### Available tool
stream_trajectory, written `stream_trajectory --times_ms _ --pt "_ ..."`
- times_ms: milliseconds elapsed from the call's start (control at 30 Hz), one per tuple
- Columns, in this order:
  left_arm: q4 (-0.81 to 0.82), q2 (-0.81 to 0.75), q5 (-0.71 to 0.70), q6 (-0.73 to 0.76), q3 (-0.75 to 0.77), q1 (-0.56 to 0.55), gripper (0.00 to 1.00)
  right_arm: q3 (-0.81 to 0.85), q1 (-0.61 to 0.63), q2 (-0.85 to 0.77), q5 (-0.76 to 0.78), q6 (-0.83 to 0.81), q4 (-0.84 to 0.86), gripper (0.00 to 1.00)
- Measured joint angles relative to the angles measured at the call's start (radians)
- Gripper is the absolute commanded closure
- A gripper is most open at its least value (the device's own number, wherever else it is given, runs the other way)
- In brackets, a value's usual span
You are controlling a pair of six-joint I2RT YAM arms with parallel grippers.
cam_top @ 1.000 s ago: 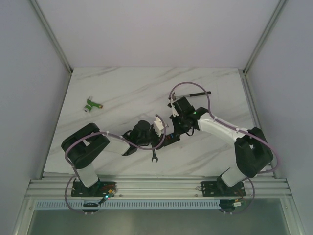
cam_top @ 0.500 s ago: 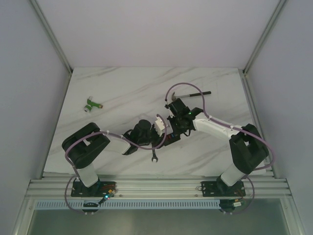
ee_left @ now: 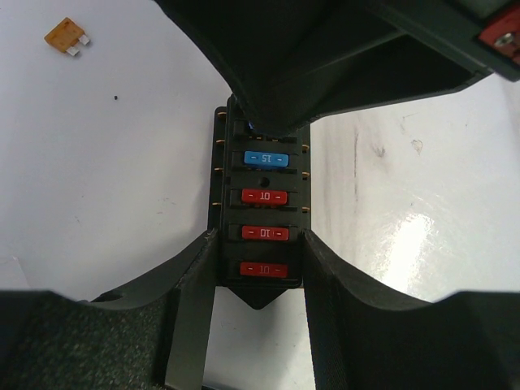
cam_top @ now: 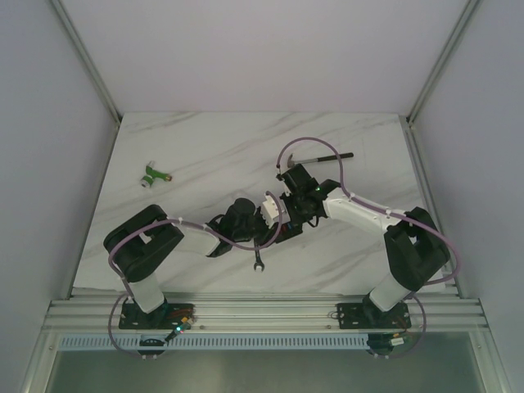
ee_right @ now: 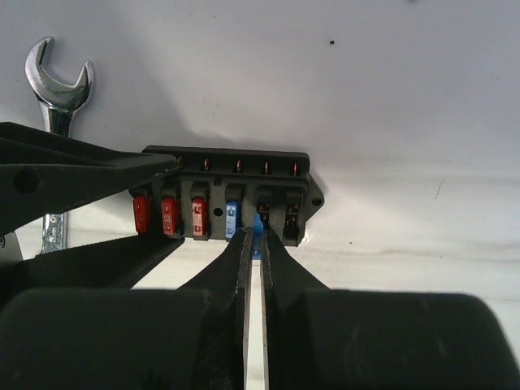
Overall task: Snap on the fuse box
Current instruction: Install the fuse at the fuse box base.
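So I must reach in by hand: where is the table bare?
Bare marble tabletop: along the far edge, and between the green-and-white connector and the black-handled tool. Crowded: the middle, where left gripper and right gripper meet over the black plastic fuse box, silver wrench alongside.

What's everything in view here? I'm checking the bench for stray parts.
fuse box: one, black, on the table between the two grippers
fuses in the box: one blue, three red, in a row
loose fuse: one, orange, on the table apart from the box
wrench: one, silver, just on the near side of the box
connector: one, green and white, left part of the table
long-handled tool: one, dark, behind the right arm; kind unclear
table: one, white marbled
left gripper: one, black, fingers against both long sides of the box's end
right gripper: one, black, shut, tips at the box's other end
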Motion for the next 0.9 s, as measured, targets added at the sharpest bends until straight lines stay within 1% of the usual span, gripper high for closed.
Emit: stream_trajectory --times_ms 900 --pt "-0.019 0.002 0.022 0.015 0.011 0.007 0.51 0.0 0.006 0.018 0.025 -0.019 0.009 1.0"
